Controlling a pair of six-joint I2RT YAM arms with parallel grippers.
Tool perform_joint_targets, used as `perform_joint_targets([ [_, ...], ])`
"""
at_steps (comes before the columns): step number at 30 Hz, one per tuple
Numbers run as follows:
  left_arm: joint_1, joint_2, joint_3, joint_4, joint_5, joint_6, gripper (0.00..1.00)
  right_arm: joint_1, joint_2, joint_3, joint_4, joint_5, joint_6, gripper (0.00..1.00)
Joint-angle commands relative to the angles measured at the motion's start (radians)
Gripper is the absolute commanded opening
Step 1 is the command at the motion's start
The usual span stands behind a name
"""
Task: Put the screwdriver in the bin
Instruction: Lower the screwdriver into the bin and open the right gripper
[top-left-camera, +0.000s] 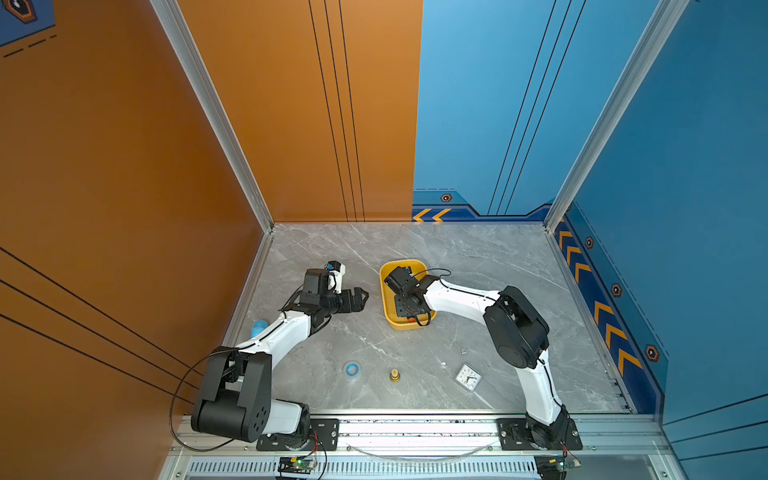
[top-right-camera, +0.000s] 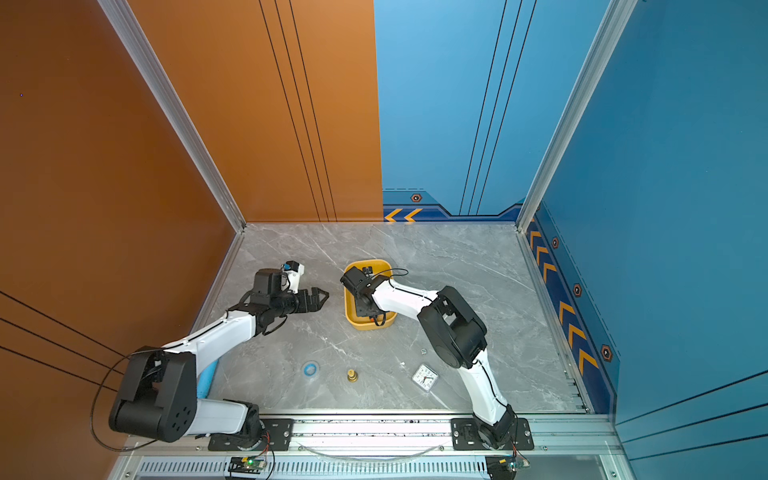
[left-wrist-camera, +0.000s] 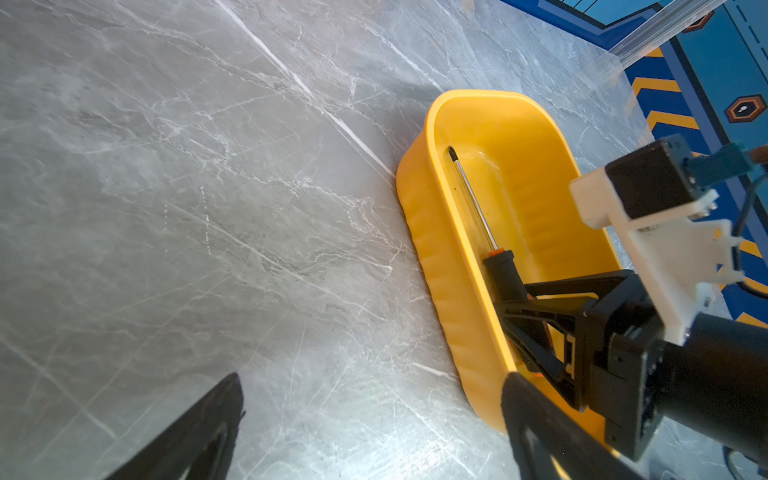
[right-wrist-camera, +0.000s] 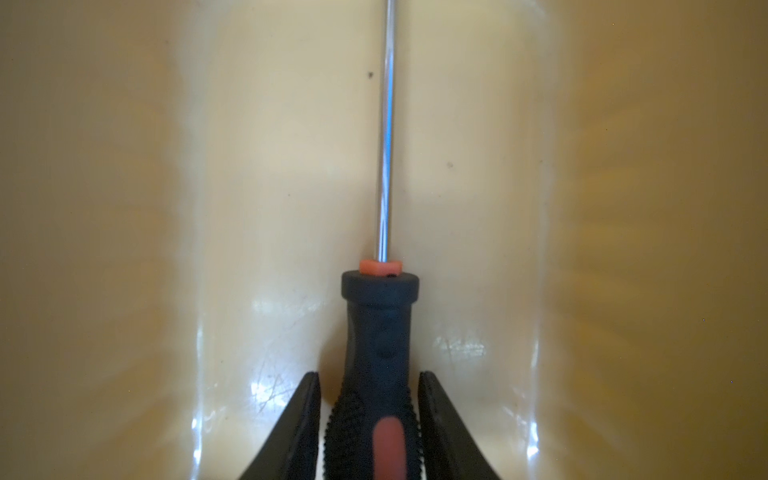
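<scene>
The screwdriver (right-wrist-camera: 378, 332) lies flat on the floor of the yellow bin (left-wrist-camera: 436, 249), its thin shaft (left-wrist-camera: 473, 203) running along the bin's length. My right gripper (right-wrist-camera: 369, 376) is down inside the bin with a finger on each side of the black handle. A thin gap shows on both sides, so it is open and not pressing the handle. In both top views the right wrist covers most of the bin (top-left-camera: 388, 307) (top-right-camera: 351, 316). My left gripper (top-left-camera: 363, 297) (left-wrist-camera: 374, 376) hovers open and empty just left of the bin.
Nearer the front of the marble table lie a blue tape ring (top-left-camera: 352, 368), a small brass piece (top-left-camera: 395, 375), a square white clock (top-left-camera: 468, 377) and a tiny die (top-left-camera: 464, 351). A blue cylinder (top-left-camera: 258, 328) sits by the left wall, partly under the left arm.
</scene>
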Motion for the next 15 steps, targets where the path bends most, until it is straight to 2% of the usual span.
perform_joint_targets([
  [1,-0.006,-0.019,0.003,-0.017,-0.012,0.021,0.98,0.001,-0.039,0.003,-0.023,-0.004,-0.007,0.45],
  [10,-0.006,-0.019,0.005,-0.019,-0.017,0.027,0.98,-0.005,-0.129,0.007,-0.031,-0.058,-0.043,0.56],
  [15,-0.006,-0.02,0.002,-0.019,-0.023,0.028,0.98,-0.023,-0.207,0.009,-0.08,-0.094,-0.105,0.58],
])
